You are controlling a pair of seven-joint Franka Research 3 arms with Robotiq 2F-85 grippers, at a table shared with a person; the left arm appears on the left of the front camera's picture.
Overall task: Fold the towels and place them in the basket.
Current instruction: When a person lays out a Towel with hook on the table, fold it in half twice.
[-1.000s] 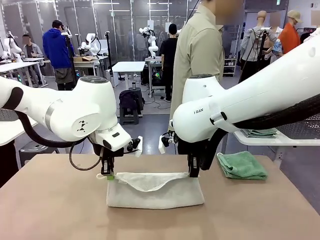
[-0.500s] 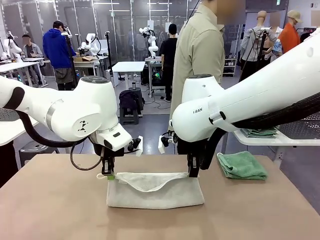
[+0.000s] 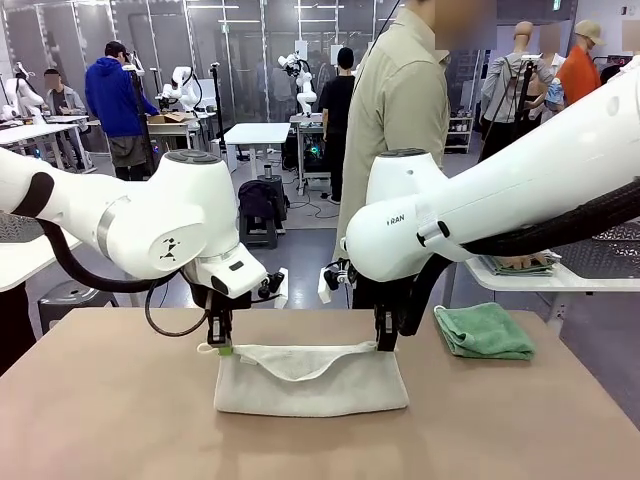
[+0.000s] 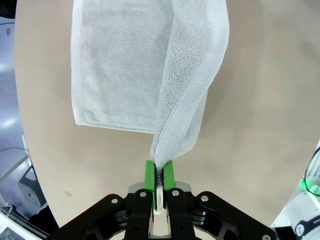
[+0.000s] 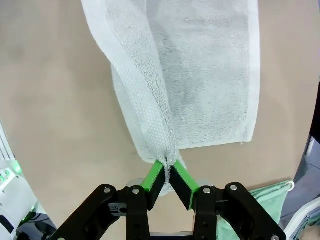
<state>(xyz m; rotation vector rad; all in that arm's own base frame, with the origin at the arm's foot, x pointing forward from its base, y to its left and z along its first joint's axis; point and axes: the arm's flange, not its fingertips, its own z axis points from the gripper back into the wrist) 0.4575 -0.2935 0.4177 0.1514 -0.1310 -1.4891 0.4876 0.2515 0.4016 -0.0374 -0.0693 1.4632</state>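
Observation:
A cream-white towel [image 3: 310, 382] lies on the brown table [image 3: 120, 420], its far edge lifted and sagging between my two grippers. My left gripper [image 3: 219, 346] is shut on the towel's left far corner; the left wrist view shows its green pads [image 4: 149, 176] pinching the white towel [image 4: 125, 65]. At the right far corner my right gripper [image 3: 385, 345] is shut on the cloth, and the right wrist view shows the white towel [image 5: 210, 70] hanging from its gripper [image 5: 168, 172]. A folded mint green towel [image 3: 484, 331] rests to the right. The basket is partly in view on the side table at the right.
A person in a beige shirt [image 3: 400, 110] stands across the table behind the towel. A side table [image 3: 560, 275] at the right holds more folded cloths. Bare tabletop lies in front of and left of the white towel.
Both grippers have shifted very slightly with the towel's far edge; otherwise the scene is the same.

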